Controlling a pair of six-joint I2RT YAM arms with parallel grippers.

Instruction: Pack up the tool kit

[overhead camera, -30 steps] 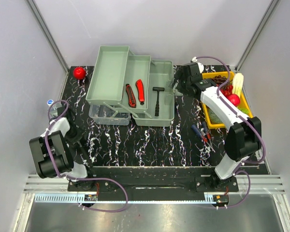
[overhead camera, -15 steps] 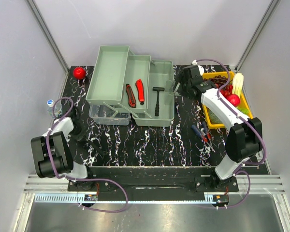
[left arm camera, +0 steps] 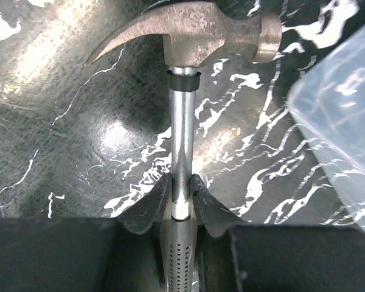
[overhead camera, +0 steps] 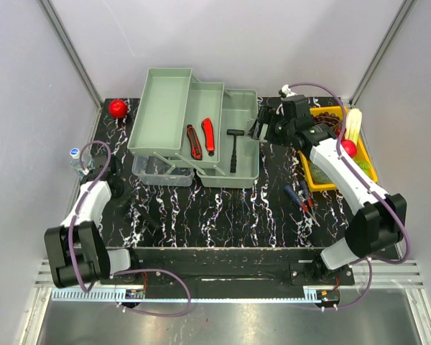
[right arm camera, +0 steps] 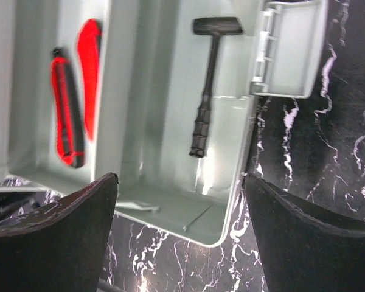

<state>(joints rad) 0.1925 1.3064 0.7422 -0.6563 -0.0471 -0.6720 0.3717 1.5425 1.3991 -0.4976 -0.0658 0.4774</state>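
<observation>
While right gripper (right arm camera: 179, 182) hangs wide, empty, over toolbox (right arm camera: 164, 152) — left gripper (left arm camera: 181, 194) clamped on hammer (left arm camera: 184, 115) shaft.

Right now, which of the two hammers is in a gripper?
The steel claw hammer: the left gripper is shut on its shiny shaft. The small black hammer lies loose in the rightmost tray of the toolbox, with nothing touching it.

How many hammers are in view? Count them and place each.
2. A black hammer lies in the toolbox, at its right side. A steel claw hammer is at the left gripper, which is shut on its shaft. More may hide inside the toolbox.
</observation>
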